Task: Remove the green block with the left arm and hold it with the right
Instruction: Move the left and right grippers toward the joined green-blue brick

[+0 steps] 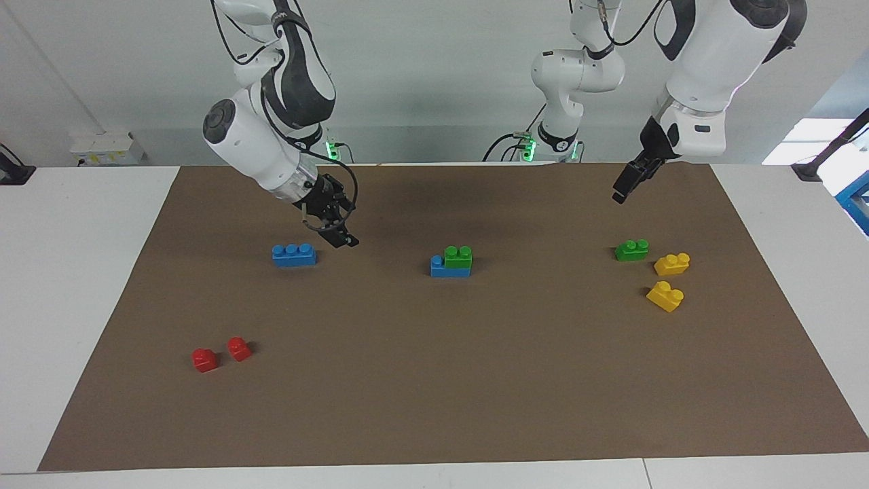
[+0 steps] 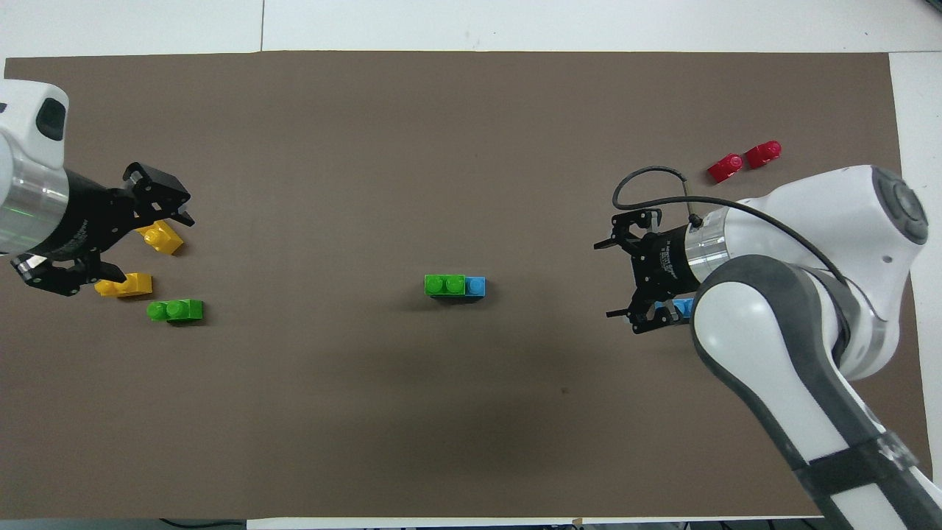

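Observation:
A green block [image 1: 459,256] [image 2: 444,284] sits pressed on one end of a blue brick [image 1: 440,270] [image 2: 477,285] in the middle of the brown mat. A second green block [image 1: 631,250] [image 2: 175,311] lies loose toward the left arm's end. My left gripper [image 1: 623,188] [image 2: 118,249] hangs open and empty in the air over the yellow bricks there. My right gripper [image 1: 337,232] [image 2: 612,280] is open and empty, well above the mat beside a lone blue brick [image 1: 293,255] [image 2: 684,306], which it partly hides in the overhead view.
Two yellow bricks [image 1: 672,263] [image 1: 665,296] lie beside the loose green block. Two small red bricks [image 1: 204,359] [image 1: 239,348] lie toward the right arm's end, farther from the robots. The brown mat [image 1: 434,380] covers most of the white table.

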You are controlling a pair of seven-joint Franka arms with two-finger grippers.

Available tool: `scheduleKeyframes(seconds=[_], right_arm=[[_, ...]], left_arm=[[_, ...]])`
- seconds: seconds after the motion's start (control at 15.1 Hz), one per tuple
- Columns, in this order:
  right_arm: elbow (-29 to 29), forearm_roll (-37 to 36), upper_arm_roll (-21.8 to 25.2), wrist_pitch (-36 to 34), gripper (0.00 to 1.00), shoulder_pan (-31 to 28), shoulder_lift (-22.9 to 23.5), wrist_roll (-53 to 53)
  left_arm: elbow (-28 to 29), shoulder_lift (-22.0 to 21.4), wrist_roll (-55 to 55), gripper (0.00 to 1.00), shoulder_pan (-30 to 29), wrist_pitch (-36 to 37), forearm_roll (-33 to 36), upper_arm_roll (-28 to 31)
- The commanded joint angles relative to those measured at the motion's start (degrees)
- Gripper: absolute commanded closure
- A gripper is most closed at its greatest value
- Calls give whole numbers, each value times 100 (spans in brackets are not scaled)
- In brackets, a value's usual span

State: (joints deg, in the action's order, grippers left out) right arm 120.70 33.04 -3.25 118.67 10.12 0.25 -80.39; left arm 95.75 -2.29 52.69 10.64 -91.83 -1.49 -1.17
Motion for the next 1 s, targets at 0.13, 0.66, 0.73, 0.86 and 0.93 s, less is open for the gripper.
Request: scheduleKeyframes(seconds=[0.13, 0.66, 0.73, 0.86, 0.93], right_arm=[[68, 597, 8, 735, 0, 490, 378, -433], [120, 1257, -1, 1623, 0, 1044, 730, -917], [129, 1292, -1, 1729, 0, 1097, 783, -926], [200, 1362, -1, 2019, 0, 1264, 792, -944], [209, 1363, -1, 2063, 0, 1317, 809, -944]], left_arm=[[866, -439, 2697, 0, 527, -940, -79, 73], [1384, -544, 5900, 0, 1501, -1610, -79, 64], [1463, -544, 6102, 0, 1625, -1680, -79, 64], [1639, -544, 6577, 0, 1836, -1899, -79, 64], [1753, -536, 6701, 0, 1959, -2030, -88, 64]])
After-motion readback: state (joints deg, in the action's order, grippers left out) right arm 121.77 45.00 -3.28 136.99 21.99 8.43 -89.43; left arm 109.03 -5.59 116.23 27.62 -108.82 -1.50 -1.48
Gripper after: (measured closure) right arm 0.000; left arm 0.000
